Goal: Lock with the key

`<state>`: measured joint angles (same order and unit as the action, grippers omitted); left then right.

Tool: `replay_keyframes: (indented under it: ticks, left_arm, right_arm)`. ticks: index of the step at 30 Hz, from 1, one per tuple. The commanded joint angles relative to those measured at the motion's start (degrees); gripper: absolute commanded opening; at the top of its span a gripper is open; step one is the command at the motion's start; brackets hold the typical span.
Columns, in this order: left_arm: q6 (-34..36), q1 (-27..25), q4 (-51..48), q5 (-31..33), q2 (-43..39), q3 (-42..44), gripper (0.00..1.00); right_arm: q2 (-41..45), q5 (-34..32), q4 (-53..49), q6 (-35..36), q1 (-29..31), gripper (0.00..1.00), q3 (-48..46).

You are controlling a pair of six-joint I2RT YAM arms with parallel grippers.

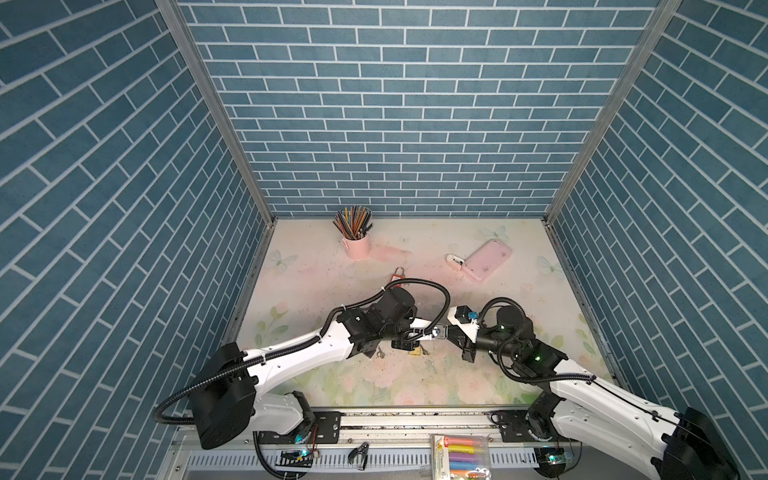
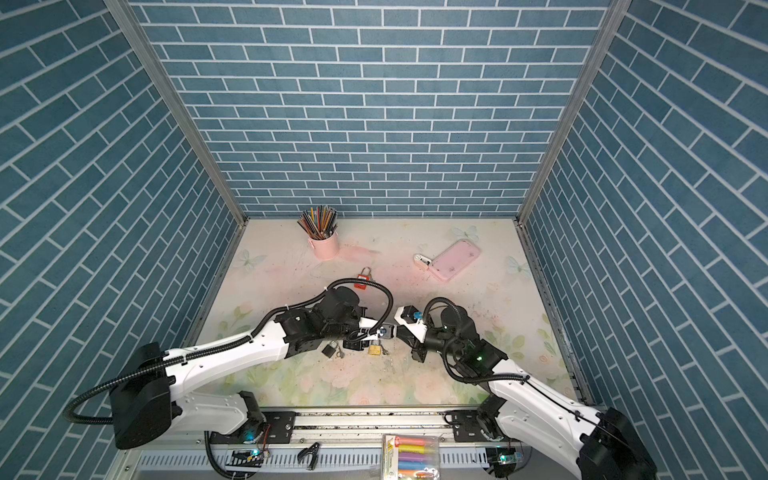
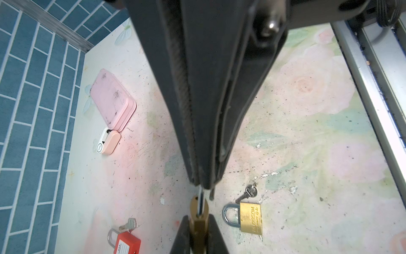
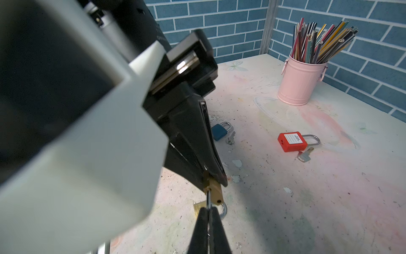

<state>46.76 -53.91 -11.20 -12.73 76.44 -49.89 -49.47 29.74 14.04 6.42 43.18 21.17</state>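
Note:
My left gripper (image 3: 198, 217) is shut on a small brass padlock (image 3: 197, 207), held above the table with its keyhole end pointing away from the fingers. My right gripper (image 4: 209, 210) is shut on the key (image 4: 208, 198), whose blade is in the padlock's (image 4: 216, 191) keyhole. In both top views the two grippers meet tip to tip over the table's middle, the left gripper (image 1: 428, 333) facing the right gripper (image 1: 448, 332). The held padlock's shackle is hidden between the left fingers.
On the table below lie a larger brass padlock (image 3: 250, 217) with its key (image 3: 250, 191), a red padlock (image 4: 292, 141) with a key (image 4: 304, 155), and a blue padlock (image 4: 219, 131). Farther back stand a pink pencil cup (image 1: 356, 245) and a pink tin (image 1: 487, 260).

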Motion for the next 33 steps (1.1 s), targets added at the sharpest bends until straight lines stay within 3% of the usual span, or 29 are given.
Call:
replay_keyframes:
  ticks: [1,14,33]
  left_arm:
    - [0.01,0.05,-1.05,-2.55,-0.33,-0.62,0.0]
    - [-0.15,-0.04,-7.98,-11.14,2.83,-4.83,0.0]
    - [-0.78,-0.13,-6.88,-13.93,2.62,-5.39,0.0]
  right_arm:
    - [2.15,-0.33,0.46,2.29,0.55,0.0,0.68]
    - [4.08,0.5,2.05,6.47,0.5,0.0,-0.8]
    - [1.84,2.76,6.62,6.66,0.5,0.0,-3.22]
